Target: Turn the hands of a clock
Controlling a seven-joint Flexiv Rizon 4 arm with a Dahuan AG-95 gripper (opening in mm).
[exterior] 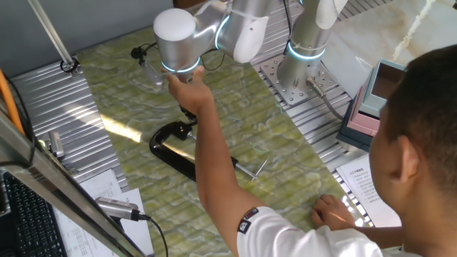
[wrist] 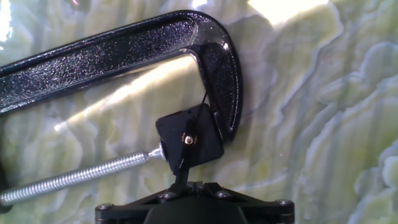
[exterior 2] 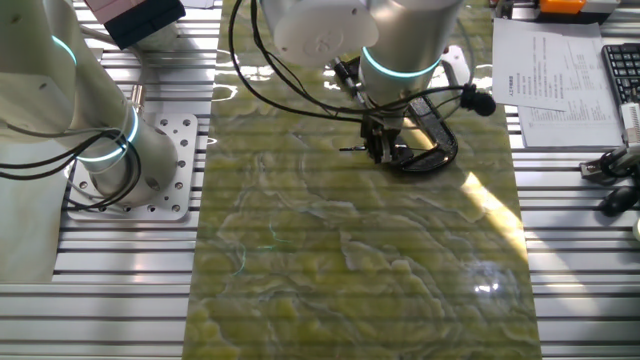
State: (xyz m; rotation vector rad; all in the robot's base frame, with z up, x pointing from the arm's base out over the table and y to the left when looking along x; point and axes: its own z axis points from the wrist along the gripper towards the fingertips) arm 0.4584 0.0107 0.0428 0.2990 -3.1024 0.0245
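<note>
A black C-clamp [wrist: 124,50] lies on the green marbled mat and also shows in both fixed views [exterior: 171,153] [exterior 2: 435,135]. Its silver screw [wrist: 74,177] presses a small black square clock movement [wrist: 189,140] against the clamp's jaw. A broad black clock hand [wrist: 184,163] points down from the brass hub into my gripper [wrist: 181,185], which looks shut on its tip. A thin hand [wrist: 204,106] points up. In the other fixed view my gripper [exterior 2: 385,150] stands right at the clamp.
A person's arm [exterior: 214,164] reaches across the mat and holds my wrist above the clamp. My arm's base [exterior 2: 120,160] stands at one side. Papers [exterior 2: 545,80], a keyboard [exterior 2: 622,70] and tools [exterior 2: 610,180] lie beyond the mat's edge.
</note>
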